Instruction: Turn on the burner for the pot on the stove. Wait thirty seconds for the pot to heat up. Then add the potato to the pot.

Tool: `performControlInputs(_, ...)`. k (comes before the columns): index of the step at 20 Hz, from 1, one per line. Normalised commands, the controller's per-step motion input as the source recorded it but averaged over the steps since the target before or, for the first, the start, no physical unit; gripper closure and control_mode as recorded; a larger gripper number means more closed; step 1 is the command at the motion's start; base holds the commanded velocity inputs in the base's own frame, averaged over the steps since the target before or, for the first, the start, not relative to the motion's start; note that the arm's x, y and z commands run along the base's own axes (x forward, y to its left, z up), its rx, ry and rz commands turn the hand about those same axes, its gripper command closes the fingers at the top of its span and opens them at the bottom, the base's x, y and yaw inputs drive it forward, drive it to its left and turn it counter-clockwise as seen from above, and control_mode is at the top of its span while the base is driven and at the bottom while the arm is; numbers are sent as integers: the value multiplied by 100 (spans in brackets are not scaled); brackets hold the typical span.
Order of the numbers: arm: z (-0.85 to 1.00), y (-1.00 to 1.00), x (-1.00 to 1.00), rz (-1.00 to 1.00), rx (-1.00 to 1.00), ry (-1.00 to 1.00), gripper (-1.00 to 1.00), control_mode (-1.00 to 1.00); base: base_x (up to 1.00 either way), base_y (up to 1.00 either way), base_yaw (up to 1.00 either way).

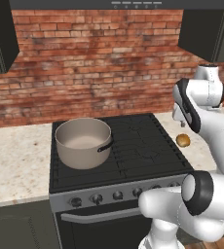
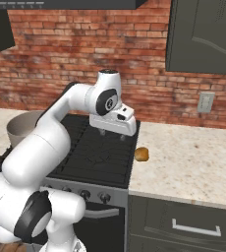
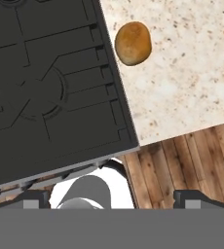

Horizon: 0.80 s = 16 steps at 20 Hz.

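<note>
I have the gripper hanging in the air above the right edge of the stove, its fingers spread wide and holding nothing. In the hand view the two tips stand far apart at the bottom, with the stove's right front corner and a strip of wood floor below them.

The pot sits on the left part of the stove, over the grates, its dark handle pointing toward the middle of the cooktop. I cannot see anything inside it. From the right base view I catch only its rim behind my arm.

The potato lies on the counter to the right of the stove, just beside the stove's right edge and about midway along it from front to back. It is apart from the gripper, below it and a little off to the side. In the hand view the potato is near the top, close to the stove's edge but not touching it.

The knobs run along the silver front strip. I cannot tell how any of them is turned, and I see no flame under the pot.
</note>
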Motion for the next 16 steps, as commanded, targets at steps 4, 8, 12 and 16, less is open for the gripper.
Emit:
performControlInputs(4, 0, -11, 0, 0, 0, 0, -100, -100, 0, 0, 0)
performControlInputs(8, 0, -7, -9, 1, -2, 0, -100, -100, 0, 0, 0)
performControlInputs(12, -7, -16, 0, 0, -2, 0, -100, -100, 0, 0, 0)
performControlInputs(16, -1, -4, 0, 0, -1, 0, -100, -100, 0, 0, 0)
